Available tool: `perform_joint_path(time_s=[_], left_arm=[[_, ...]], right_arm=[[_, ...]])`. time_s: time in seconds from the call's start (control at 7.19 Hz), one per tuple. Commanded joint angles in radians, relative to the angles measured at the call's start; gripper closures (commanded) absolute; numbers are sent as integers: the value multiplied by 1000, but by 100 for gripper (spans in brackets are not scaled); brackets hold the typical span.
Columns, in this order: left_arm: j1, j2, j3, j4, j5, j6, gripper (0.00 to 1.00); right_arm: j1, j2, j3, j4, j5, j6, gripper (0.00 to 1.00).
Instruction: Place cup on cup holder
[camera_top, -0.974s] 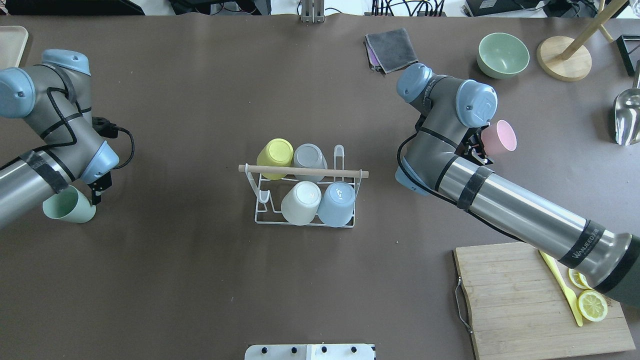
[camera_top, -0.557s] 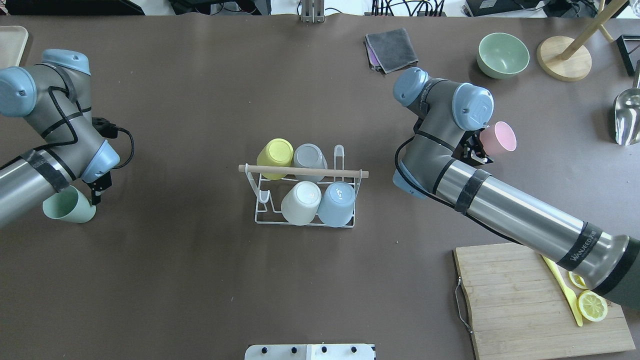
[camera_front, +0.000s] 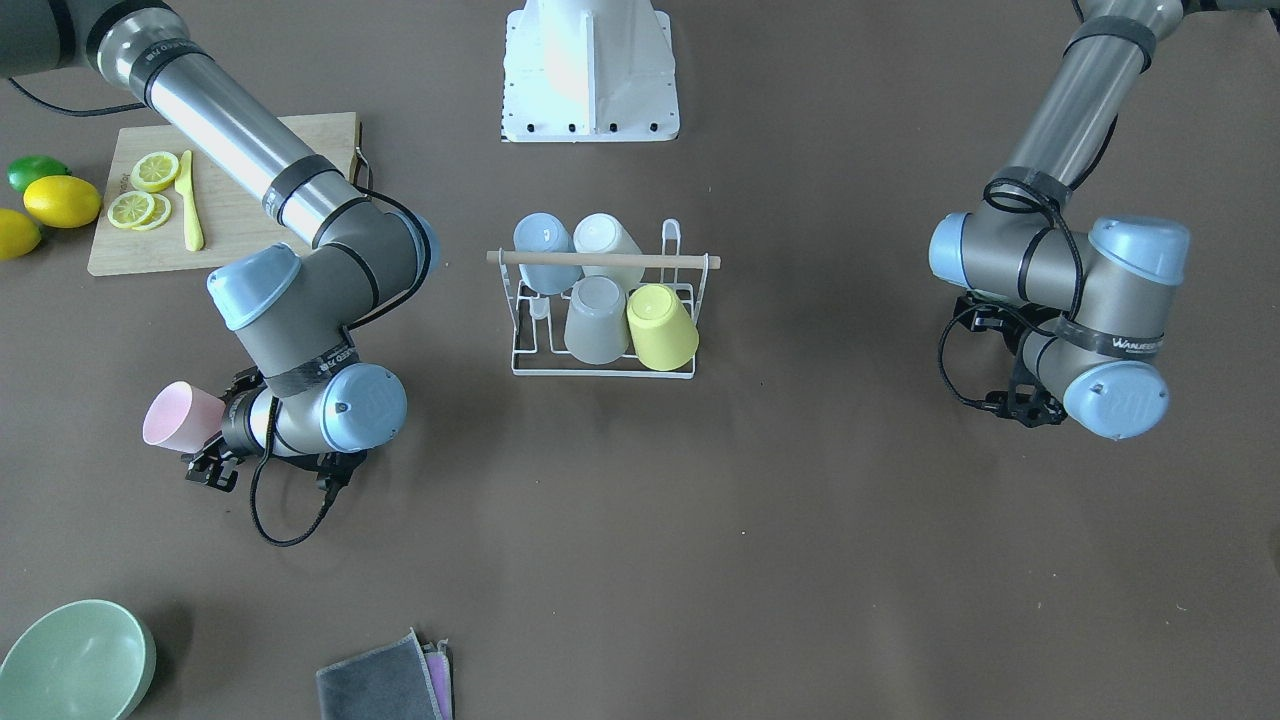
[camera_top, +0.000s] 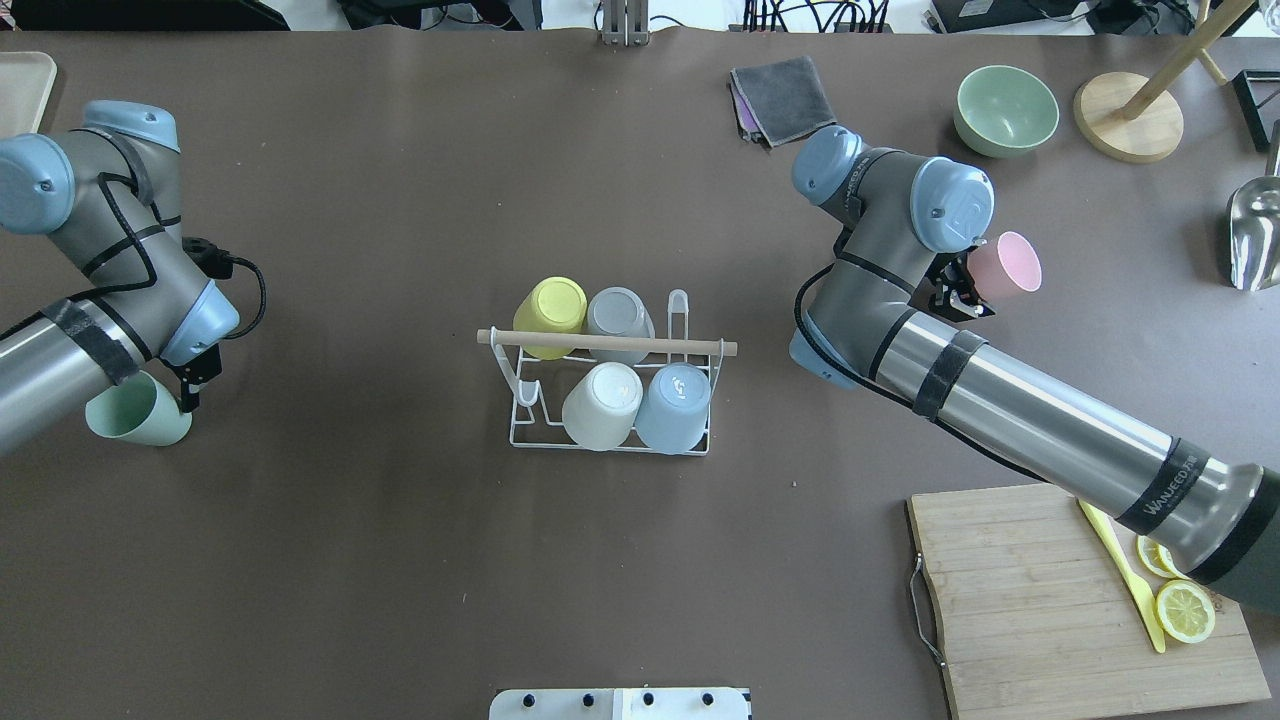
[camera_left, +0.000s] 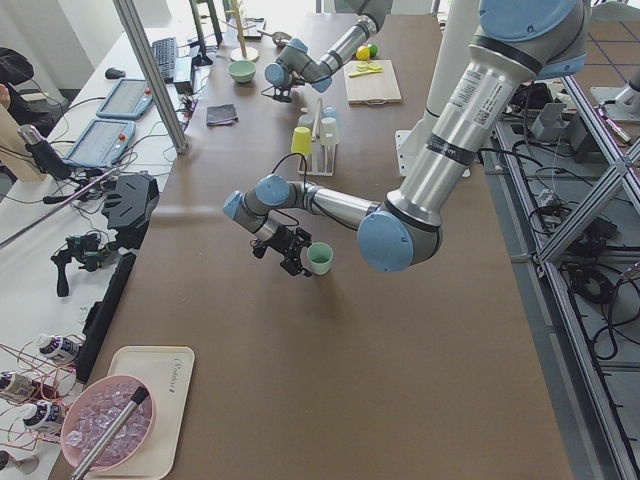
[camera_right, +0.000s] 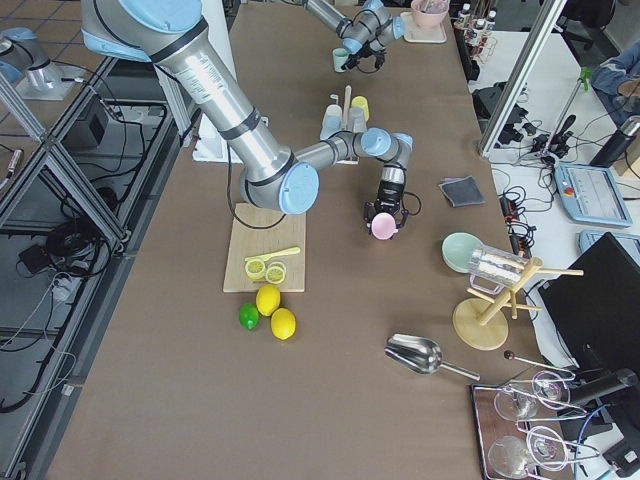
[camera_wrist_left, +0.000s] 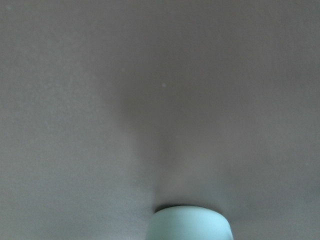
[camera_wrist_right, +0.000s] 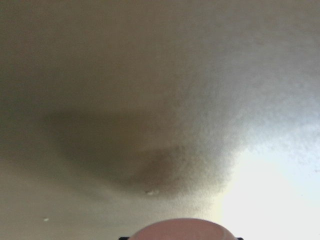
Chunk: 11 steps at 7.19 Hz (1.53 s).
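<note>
The white wire cup holder (camera_top: 522, 412) with a wooden dowel bar stands at the table's middle and also shows in the front-facing view (camera_front: 520, 350). It holds a yellow, a grey, a white and a blue cup upside down. My left gripper (camera_top: 183, 393) is open at a pale green cup (camera_top: 135, 412) tipped on its side, far left of the holder; the cup also shows in the left wrist view (camera_wrist_left: 190, 224). My right gripper (camera_top: 960, 288) is shut on a pink cup (camera_top: 1008, 266), tipped sideways, right of the holder, which also shows in the front-facing view (camera_front: 178, 416).
A cutting board (camera_top: 1040, 610) with lemon slices and a yellow knife lies at the near right. A green bowl (camera_top: 1005, 110), a grey cloth (camera_top: 785, 98), a wooden stand (camera_top: 1128, 118) and a metal scoop (camera_top: 1255, 235) line the far right.
My right arm has shifted slightly, carrying the pink cup a little right and farther away. The left arm by the green cup has barely moved.
</note>
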Motion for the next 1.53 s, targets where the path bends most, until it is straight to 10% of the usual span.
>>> perform_joint_path(time_s=[0.0, 0.56, 1.39], left_arm=[[0, -5, 7, 0, -5, -8, 2], [3, -6, 21, 0, -18, -10, 2], [21, -20, 49, 0, -18, -11, 2]], right_arm=[[15, 4, 39, -41, -9, -6, 100], [156, -67, 261, -90, 49, -23, 100], [423, -317, 480, 119, 445, -62, 100]])
